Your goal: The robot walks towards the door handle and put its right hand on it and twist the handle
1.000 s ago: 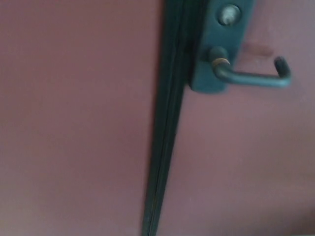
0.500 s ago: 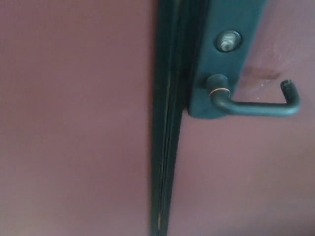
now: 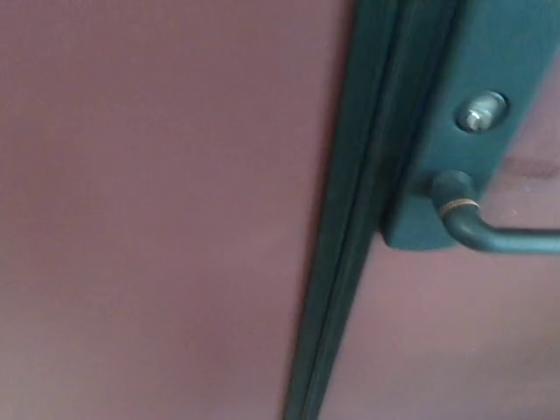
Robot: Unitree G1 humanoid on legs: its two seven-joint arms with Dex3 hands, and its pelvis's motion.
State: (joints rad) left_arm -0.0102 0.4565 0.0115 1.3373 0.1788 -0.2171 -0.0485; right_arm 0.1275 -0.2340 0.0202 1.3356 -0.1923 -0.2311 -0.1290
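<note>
A dark lever door handle (image 3: 499, 234) juts out from a dark teal backplate (image 3: 464, 140) at the right of the head view. Its bar runs level to the right and passes out of frame, so its end is hidden. A silver lock cylinder (image 3: 479, 114) sits on the plate above the handle. The door (image 3: 455, 350) around the plate is reddish brown. Neither of my hands shows anywhere in the picture.
A dark teal frame strip (image 3: 350, 262) runs from the top down to the bottom edge, left of the backplate. Left of the strip lies a plain reddish-brown panel (image 3: 149, 210). The picture is blurred.
The whole picture has shifted, so the camera moved: handle and plate now sit further right and lower, and the handle's turned-back end has left the frame.
</note>
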